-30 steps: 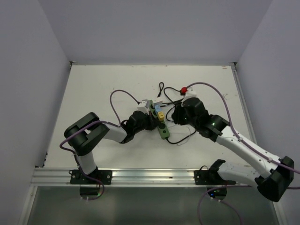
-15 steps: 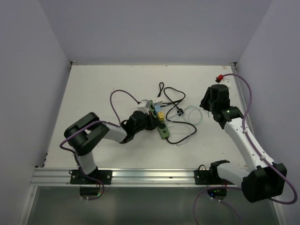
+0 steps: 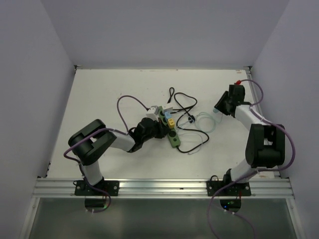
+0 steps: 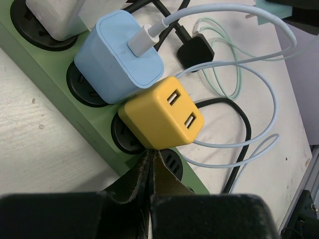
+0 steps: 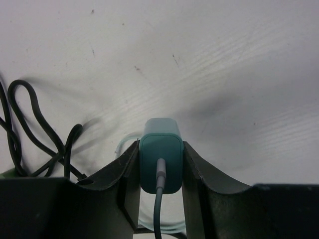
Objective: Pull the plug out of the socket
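Far from the socket (image 3: 174, 141), right claw (image 3: 220, 107) clamps plug (image 5: 160, 149).

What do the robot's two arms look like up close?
Both the left arm and the right arm are white tubes linked by bulky black joints. A thin purple cable loops along each. Each ends in a black hand with two wedge-shaped fingers.
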Motion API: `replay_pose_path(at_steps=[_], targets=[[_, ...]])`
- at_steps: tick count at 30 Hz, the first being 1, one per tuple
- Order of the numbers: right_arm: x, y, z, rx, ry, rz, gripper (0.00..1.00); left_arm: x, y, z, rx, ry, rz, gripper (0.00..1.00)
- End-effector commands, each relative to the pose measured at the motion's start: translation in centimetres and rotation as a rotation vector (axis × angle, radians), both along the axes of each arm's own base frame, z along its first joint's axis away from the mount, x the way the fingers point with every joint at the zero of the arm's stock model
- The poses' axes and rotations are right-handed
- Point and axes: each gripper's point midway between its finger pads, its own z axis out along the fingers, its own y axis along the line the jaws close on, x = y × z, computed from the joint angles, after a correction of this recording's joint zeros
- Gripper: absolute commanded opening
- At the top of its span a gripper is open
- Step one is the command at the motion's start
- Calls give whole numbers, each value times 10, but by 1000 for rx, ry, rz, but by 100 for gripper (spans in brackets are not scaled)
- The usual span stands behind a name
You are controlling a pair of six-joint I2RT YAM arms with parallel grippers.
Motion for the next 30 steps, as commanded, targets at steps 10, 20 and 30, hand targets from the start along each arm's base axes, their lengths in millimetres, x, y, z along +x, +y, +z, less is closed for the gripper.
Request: replay_pose_path(at_steps=[10,20,30], targets=[[49,-10,-22,102,-39,-31,47,-49,70,-109,383,225,-8,0],[30,-41,-25,57,34,-96,82,-49,68,-109,378,226,-19,0],[6,-59,34,-48,-1,-153,99,-51,67,-103,352,214,-30,0]])
